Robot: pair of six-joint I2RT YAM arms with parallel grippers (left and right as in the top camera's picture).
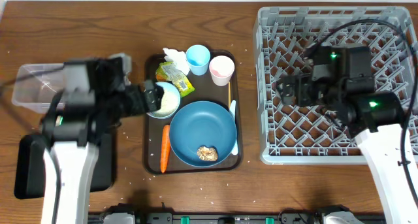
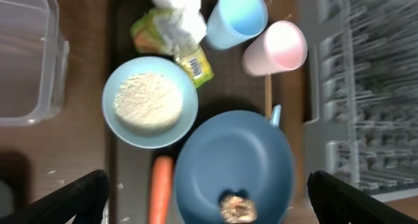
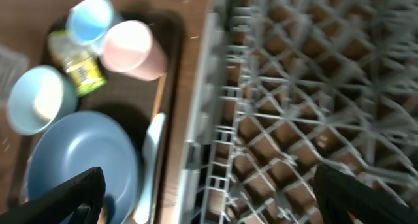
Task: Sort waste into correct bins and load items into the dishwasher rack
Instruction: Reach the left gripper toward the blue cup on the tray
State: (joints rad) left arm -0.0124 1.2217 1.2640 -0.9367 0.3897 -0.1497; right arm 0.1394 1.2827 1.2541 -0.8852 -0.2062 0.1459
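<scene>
Wooden table (image 1: 196, 198), left gripper (image 1: 151, 95) wide apart near pale blue bowl (image 1: 168, 101) — empty, right gripper (image 1: 285, 90) likewise, over grey rack (image 1: 287, 28).

surface: brown wood-grain table (image 1: 196, 15) | light: even, soft, no hard shadows | walls, floor: out of view

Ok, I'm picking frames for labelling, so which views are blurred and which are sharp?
Overhead: the blue plate is crisp, but the left arm is smeared by motion. Left wrist: soft throughout, the pale blue bowl fuzzy-edged. Right wrist: worst, the dishwasher rack streaked.
</scene>
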